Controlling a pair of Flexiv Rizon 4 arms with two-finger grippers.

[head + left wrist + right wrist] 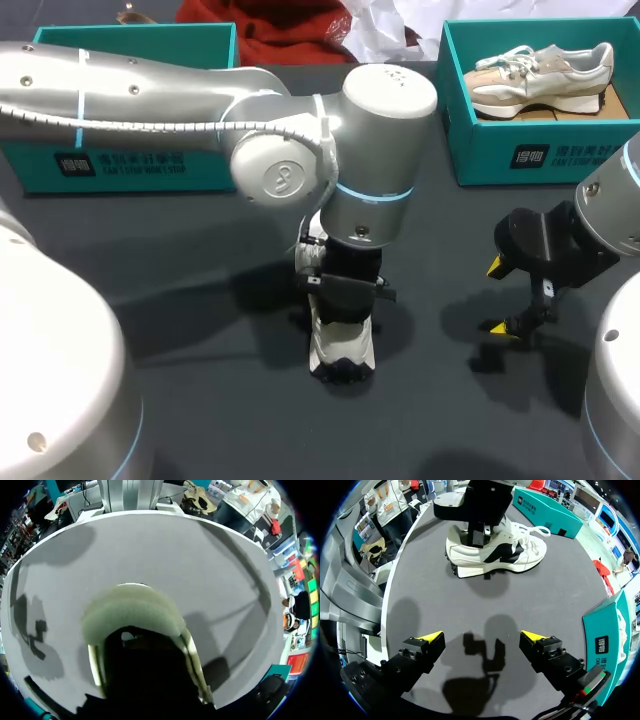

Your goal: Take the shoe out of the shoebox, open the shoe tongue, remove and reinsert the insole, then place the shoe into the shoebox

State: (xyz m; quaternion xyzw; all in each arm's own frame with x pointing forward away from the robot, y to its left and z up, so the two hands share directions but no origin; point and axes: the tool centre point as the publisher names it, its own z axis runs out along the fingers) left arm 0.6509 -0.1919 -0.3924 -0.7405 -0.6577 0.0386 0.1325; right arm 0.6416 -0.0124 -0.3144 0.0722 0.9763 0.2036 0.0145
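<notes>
A white shoe with black side marks (342,350) (495,550) stands on the dark table, near the middle. My left gripper (342,300) (476,530) comes down from above into the shoe's opening at the heel end. Its fingertips are hidden inside the shoe, so what they touch does not show. In the left wrist view only the shoe's padded heel collar (132,612) shows, with darkness below it. My right gripper (498,297) (482,642) hangs open and empty above bare table to the right of the shoe, well apart from it.
A teal shoebox (545,140) (607,630) at the back right holds a second pale shoe (540,72). Another teal box (130,150) (547,511) stands at the back left, behind my left arm. Red cloth and white paper lie at the far edge.
</notes>
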